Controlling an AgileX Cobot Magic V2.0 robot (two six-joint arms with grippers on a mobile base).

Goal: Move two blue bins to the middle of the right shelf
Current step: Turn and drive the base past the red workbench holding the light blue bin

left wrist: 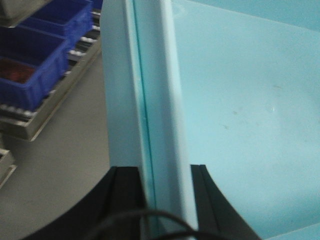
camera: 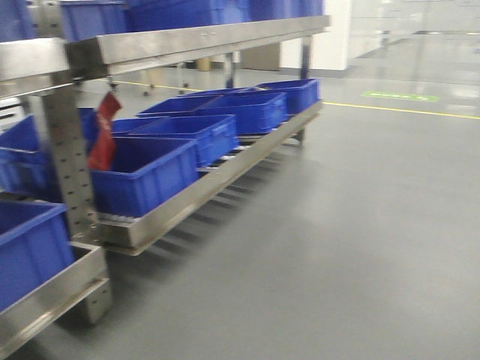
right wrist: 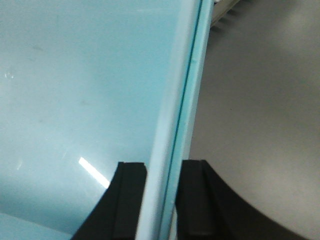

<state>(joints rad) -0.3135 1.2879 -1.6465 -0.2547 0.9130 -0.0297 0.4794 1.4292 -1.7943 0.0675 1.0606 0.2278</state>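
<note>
A pale blue bin fills both wrist views. My left gripper (left wrist: 159, 172) is shut on one upright wall of the bin (left wrist: 150, 100), with one black finger on each side of it. My right gripper (right wrist: 162, 170) is shut the same way on the opposite wall of the bin (right wrist: 172, 115). A thin dark seam runs along each gripped wall. The bin's smooth inside (left wrist: 240, 100) shows nothing in it. A stainless-steel rack (camera: 195, 39) with wide brushed rails stands at the left in the front view. I cannot tell which tier is the right shelf middle. Neither gripper shows in the front view.
Several dark blue bins (camera: 146, 176) sit in a row on the rack's low roller tier (camera: 225, 174), and more stand on the tier above. A red tag (camera: 105, 135) hangs by a perforated steel post (camera: 67, 165). Grey floor (camera: 360, 225) stretches right to a yellow line (camera: 405, 110).
</note>
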